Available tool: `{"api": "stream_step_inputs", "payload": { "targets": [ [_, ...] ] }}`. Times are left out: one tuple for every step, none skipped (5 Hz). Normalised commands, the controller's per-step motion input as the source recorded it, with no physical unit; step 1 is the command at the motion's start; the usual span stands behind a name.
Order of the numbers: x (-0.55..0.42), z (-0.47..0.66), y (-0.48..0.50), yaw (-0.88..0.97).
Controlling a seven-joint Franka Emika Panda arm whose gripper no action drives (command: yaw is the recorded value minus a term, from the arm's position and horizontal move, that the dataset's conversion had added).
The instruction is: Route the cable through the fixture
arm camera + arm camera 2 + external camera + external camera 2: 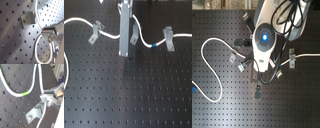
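The white cable [79,20] runs across the black perforated board in the first exterior view. It passes the left metal fixture [96,30], arcs up beside my gripper [124,52], and drops to its blue band [153,45] by the right fixture [169,37]. In both wrist views the cable [40,79] runs into my gripper [47,99], which looks shut on it. Its green band [25,94] lies on the board nearby. A metal fixture [35,112] stands just beside the fingertips [51,28], and it also shows in the first wrist view [27,20].
In the second exterior view the arm [265,36] covers the board's middle. Fixtures stand at the second exterior view's left [234,56], right [292,59] and top [246,17]. A big cable loop [207,75] lies at the second exterior view's left.
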Motion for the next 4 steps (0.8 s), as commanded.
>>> {"api": "stream_step_inputs", "payload": {
  "targets": [
    [-0.183,0.18,0.289,-0.10],
    [0.010,0.23,0.388,0.00],
    [0.028,0.32,0.219,0.00],
    [-0.034,0.30,0.010,0.00]
  ]
}}
